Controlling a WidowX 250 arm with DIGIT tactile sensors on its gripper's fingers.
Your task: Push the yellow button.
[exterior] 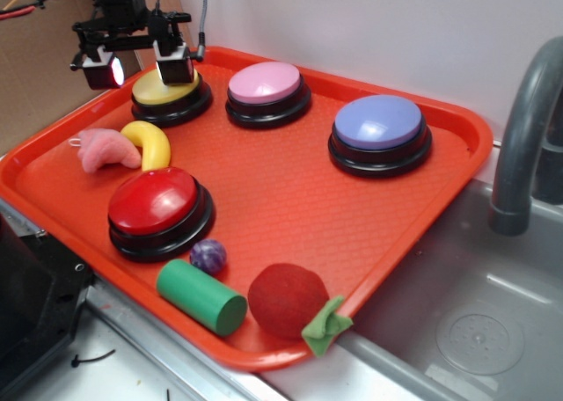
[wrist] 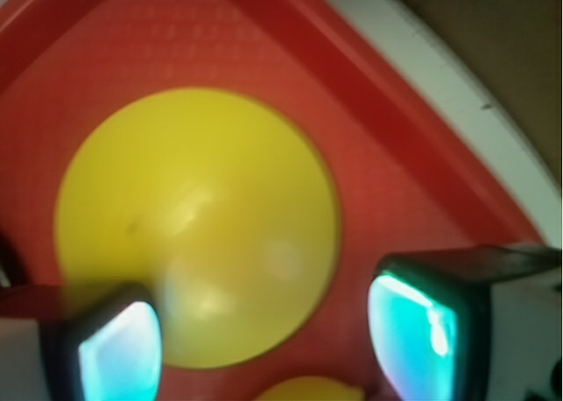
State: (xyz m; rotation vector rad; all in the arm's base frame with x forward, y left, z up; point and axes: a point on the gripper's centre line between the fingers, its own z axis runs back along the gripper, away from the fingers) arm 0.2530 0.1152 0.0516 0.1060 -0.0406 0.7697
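Nearest you, the red button (exterior: 160,212) sits untouched at the tray (exterior: 290,199) front; farther back, in the far left corner, the yellow button (exterior: 167,91) waits under your gripper (exterior: 139,65); its jaws stand wide apart, holding nothing; you're aligned above the dome, yet contact is unclear, so the press itself looks left to do.

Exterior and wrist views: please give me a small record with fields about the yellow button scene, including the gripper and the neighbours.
target: round glossy yellow dome button on a black base, back left corner of the orange plastic tray
gripper: black gripper above the target, jaws open; contact cannot be told
fingers: one over the dome's edge, the other beside it
nearest neighbour: curved yellow banana toy, in front of the target
other buttons: pink, purple, red
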